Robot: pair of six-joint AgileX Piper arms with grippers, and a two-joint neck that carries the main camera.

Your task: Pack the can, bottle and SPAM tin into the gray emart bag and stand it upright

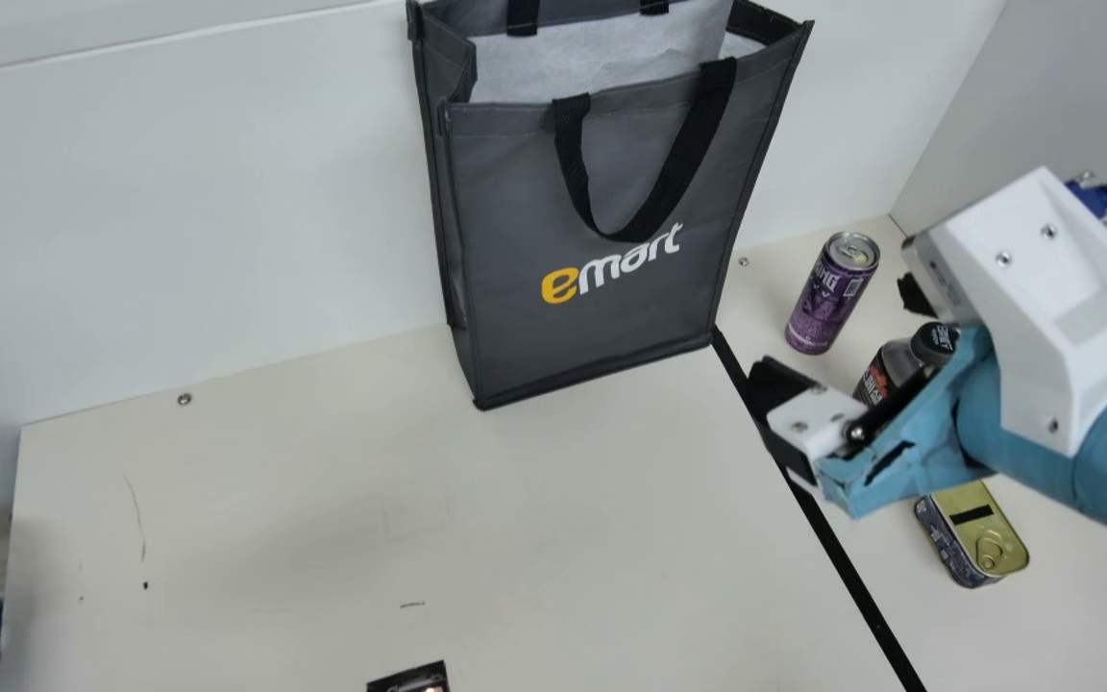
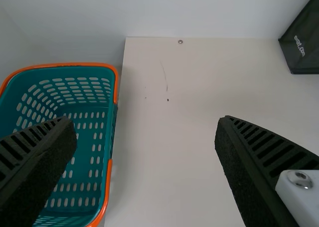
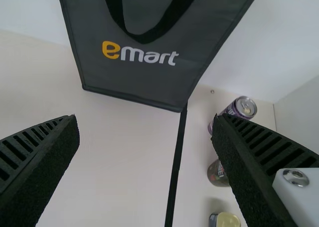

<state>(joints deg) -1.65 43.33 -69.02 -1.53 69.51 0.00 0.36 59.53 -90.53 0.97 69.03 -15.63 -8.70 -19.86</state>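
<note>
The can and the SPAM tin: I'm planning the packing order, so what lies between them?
The bottle is between the can and the SPAM tin; the right wrist view shows this, and the main view agrees.

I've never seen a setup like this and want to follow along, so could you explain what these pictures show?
It's a robot with two arms, each ending in a two-fingered gripper. The main picture comes from a camera on a neck between the arms; the other two come from cameras on its wrists.

On the table, a gray shopping bag stands upright near the back wall. To its right are a purple can, a bottle and a flat tin. A teal basket sits beside the table.

The left gripper and right gripper are both open, holding nothing.
</note>
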